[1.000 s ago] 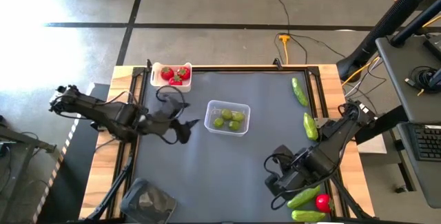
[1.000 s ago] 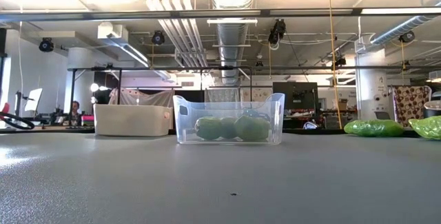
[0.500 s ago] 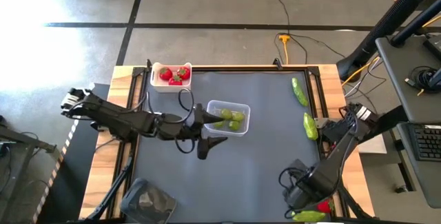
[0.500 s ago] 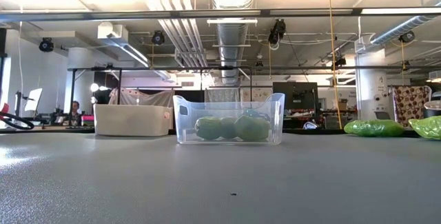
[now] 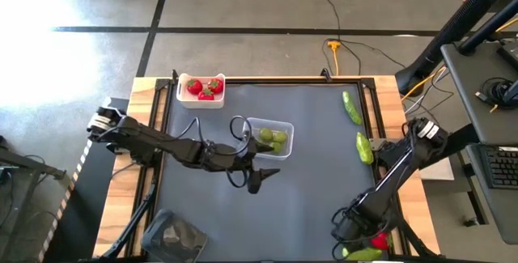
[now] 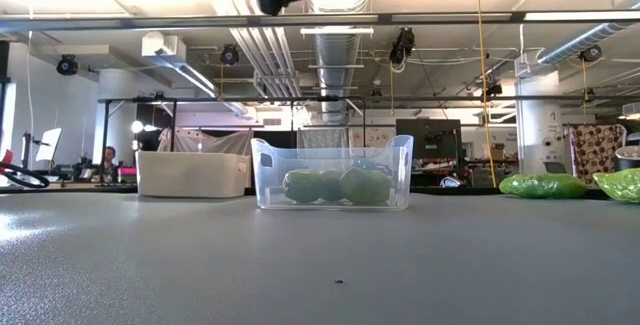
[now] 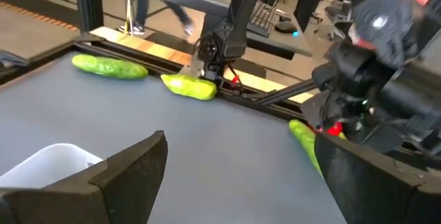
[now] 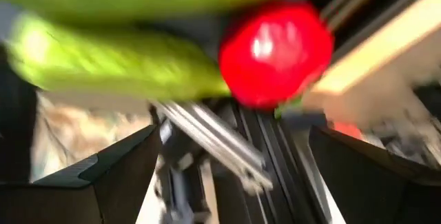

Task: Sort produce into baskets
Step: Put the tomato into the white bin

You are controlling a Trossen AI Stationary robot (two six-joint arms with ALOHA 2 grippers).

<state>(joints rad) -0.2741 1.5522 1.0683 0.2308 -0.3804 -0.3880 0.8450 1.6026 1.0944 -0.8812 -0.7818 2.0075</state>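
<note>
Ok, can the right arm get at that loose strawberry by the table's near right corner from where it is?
Probably yes. The right gripper hangs open just beside the strawberry, and in its wrist view nothing sits between the fingers and the berry. One cucumber lies close alongside, so the fingers may nudge it.

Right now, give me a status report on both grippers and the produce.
Left gripper open, empty, beside the clear tub. Right gripper open, down over the loose strawberry and cucumber at the table's corner. Nothing blocking.

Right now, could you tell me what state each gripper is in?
Left gripper: open, empty, over the mat beside the clear tub.
Right gripper: open, empty, down by the strawberry at the table's edge.
</note>
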